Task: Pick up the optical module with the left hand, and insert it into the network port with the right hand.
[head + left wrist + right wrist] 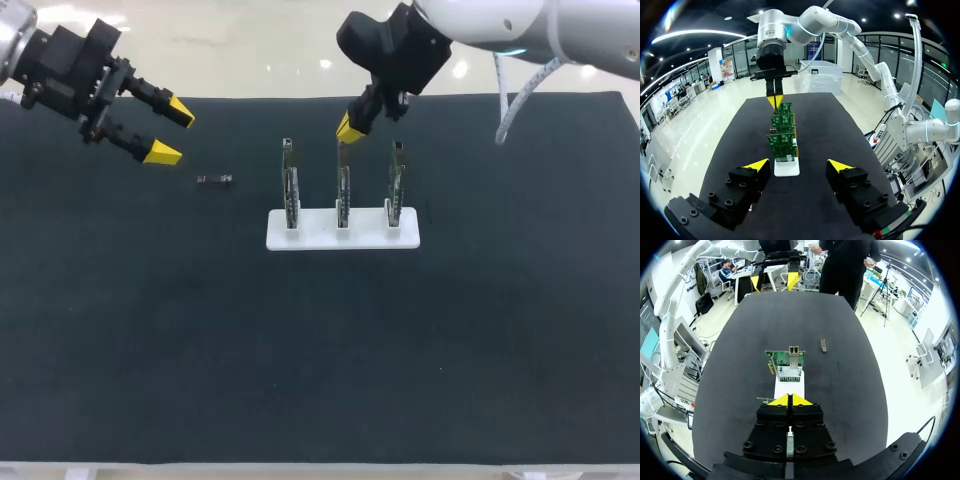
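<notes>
The optical module (214,180), a small dark bar, lies flat on the black mat to the left of the board stand; it also shows in the right wrist view (823,345), ahead of the gripper and off to one side. Three green circuit boards (342,190) stand upright in a white base (310,238). The nearest board (789,360) carries metal network ports on top. My left gripper (172,131) hangs open above the mat, up and left of the module, nothing between its fingers (799,165). My right gripper (348,127) is shut just above the middle board, holding nothing visible (790,400).
The black mat (300,360) covers the whole table. From the left wrist, the boards (782,137) line up ahead between the fingers, with my right gripper (774,101) over the far end of the row.
</notes>
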`<action>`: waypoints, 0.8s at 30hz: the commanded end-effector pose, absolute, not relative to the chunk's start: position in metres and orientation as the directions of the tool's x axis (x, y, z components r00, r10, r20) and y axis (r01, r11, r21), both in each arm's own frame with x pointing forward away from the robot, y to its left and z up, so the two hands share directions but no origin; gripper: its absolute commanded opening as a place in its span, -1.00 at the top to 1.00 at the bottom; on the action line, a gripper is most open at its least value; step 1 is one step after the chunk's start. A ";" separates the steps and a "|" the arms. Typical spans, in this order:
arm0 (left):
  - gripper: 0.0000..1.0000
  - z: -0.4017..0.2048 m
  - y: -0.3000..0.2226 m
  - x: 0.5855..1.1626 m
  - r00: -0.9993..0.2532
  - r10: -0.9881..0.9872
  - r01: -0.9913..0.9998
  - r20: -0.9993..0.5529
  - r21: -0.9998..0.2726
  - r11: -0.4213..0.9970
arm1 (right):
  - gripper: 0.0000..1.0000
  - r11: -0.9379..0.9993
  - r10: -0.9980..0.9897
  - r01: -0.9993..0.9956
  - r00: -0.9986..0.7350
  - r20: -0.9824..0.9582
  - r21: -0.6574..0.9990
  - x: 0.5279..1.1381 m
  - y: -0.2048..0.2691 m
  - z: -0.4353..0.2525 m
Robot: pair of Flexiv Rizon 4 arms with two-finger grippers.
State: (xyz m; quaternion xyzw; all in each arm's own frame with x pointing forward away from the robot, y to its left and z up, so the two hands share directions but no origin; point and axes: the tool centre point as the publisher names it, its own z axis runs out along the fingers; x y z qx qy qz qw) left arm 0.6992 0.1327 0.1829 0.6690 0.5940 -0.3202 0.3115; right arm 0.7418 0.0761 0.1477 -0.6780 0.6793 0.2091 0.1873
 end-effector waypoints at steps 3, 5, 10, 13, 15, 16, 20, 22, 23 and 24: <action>-1.00 0.183 0.132 0.700 0.088 0.598 0.994 -0.796 0.035 -0.101 | 1.00 -0.004 -0.838 -1.000 -0.010 -0.546 0.024 0.739 0.075 0.142; -1.00 0.183 0.132 0.700 0.088 0.598 0.994 -0.796 0.035 -0.101 | 1.00 -0.002 -0.837 -1.000 -0.010 -0.548 0.022 0.739 0.075 0.141; -1.00 0.183 0.132 0.700 0.088 0.598 0.994 -0.796 0.035 -0.101 | 1.00 -0.001 -0.836 -1.000 -0.009 -0.549 0.018 0.739 0.075 0.138; -1.00 0.183 0.132 0.700 0.088 0.598 0.994 -0.796 0.035 -0.101 | 1.00 -0.002 -0.838 -1.000 -0.008 -0.546 0.018 0.740 0.074 0.140; -1.00 0.183 0.132 0.700 0.088 0.598 0.994 -0.796 0.035 -0.101 | 1.00 -0.004 -0.841 -1.000 -0.008 -0.542 0.021 0.740 0.073 0.145; -1.00 0.183 0.132 0.700 0.088 0.598 0.994 -0.796 0.035 -0.101 | 1.00 -0.004 -0.842 -1.000 -0.009 -0.539 0.023 0.741 0.072 0.147; -1.00 0.183 0.132 0.700 0.088 0.598 0.994 -0.796 0.035 -0.101 | 1.00 0.004 -0.840 -1.000 -0.020 -0.542 0.031 0.741 0.069 0.158; -1.00 0.183 0.132 0.700 0.088 0.598 0.994 -0.796 0.035 -0.101 | 1.00 0.009 -0.838 -0.999 -0.026 -0.546 0.033 0.742 0.066 0.162; -1.00 0.183 0.132 0.700 0.088 0.598 0.994 -0.796 0.035 -0.101 | 1.00 0.012 -0.836 -0.999 -0.028 -0.549 0.032 0.742 0.064 0.165; -1.00 0.183 0.132 0.700 0.088 0.598 0.994 -0.796 0.035 -0.101 | 1.00 0.013 -0.836 -0.999 -0.029 -0.548 0.033 0.742 0.063 0.167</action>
